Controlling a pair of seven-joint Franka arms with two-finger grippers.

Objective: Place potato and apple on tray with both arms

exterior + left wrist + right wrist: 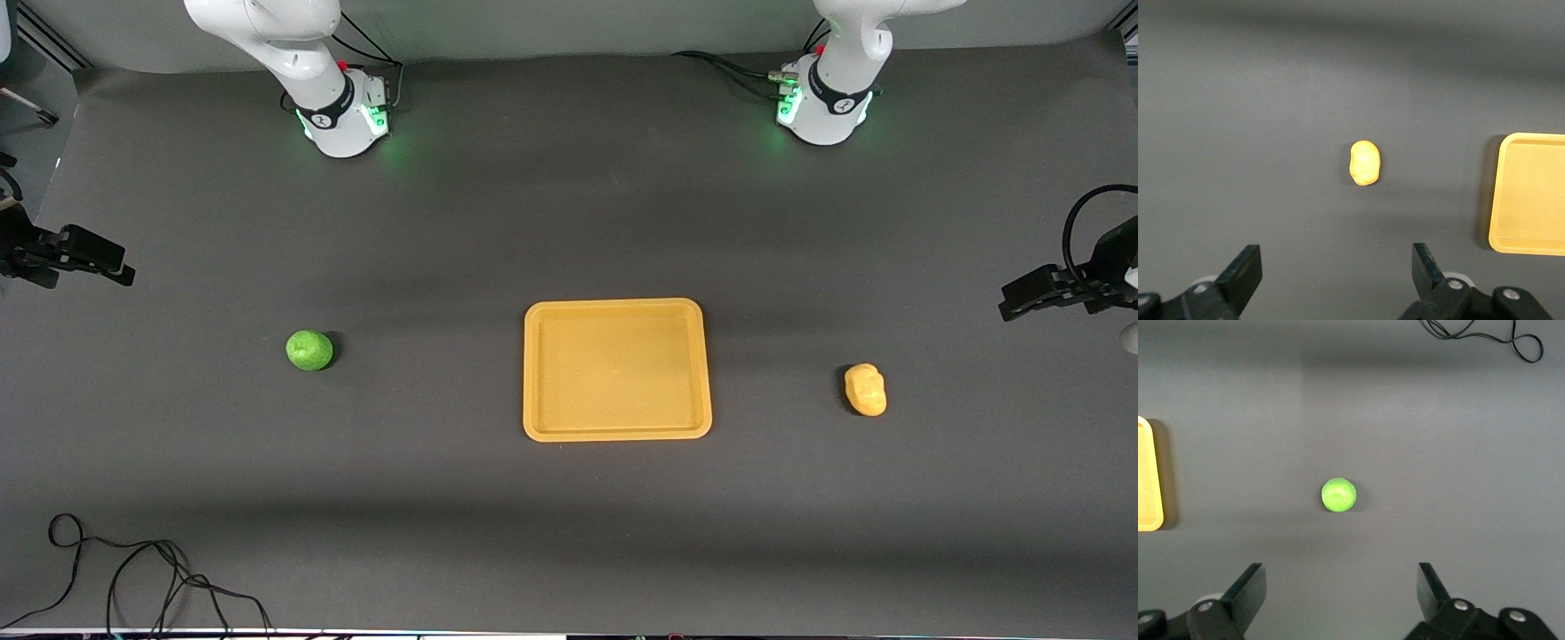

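The yellow-orange tray (617,369) lies flat at the table's middle with nothing on it. The green apple (309,350) sits on the table toward the right arm's end. The yellow potato (865,389) lies toward the left arm's end. My right gripper (124,274) is open and empty, up over the table's edge at the right arm's end. In the right wrist view it (1341,577) looks down on the apple (1339,495). My left gripper (1006,308) is open and empty, over the left arm's end. In the left wrist view it (1336,257) looks down on the potato (1365,163).
A loose black cable (133,578) lies at the table's near edge toward the right arm's end and shows in the right wrist view (1485,333). The arm bases (342,116) (822,107) stand along the table's back edge. The tray's rim shows in both wrist views (1531,193) (1146,477).
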